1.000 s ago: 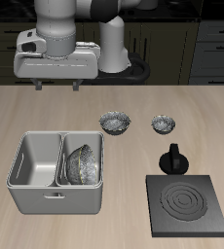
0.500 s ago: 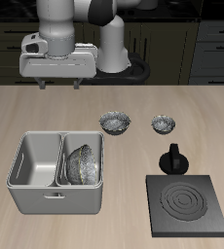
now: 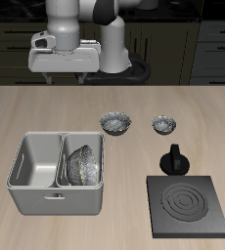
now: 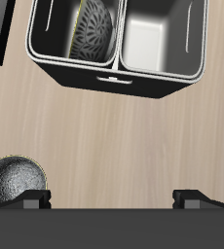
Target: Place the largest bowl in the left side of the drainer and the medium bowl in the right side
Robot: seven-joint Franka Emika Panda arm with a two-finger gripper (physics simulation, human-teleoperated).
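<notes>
Largest bowl (image 3: 82, 164) lies tilted on edge inside one compartment of the drainer (image 3: 26, 191), lower left of the exterior frame; the other compartment holds nothing. Medium bowl (image 3: 116, 122) sits upright on the counter (image 3: 114, 225) at frame centre, beside the smallest bowl (image 3: 162, 124). Hand (image 3: 63, 79) hangs high at upper left, fingers spread, gripping nothing. Black burner plate (image 3: 189, 206) lower right.

Place: simulated kitchen | evidence: burner plate (image 3: 191, 207), dark cabinets (image 3: 218, 44) (drawers behind), drainer (image 3: 58, 200)
</notes>
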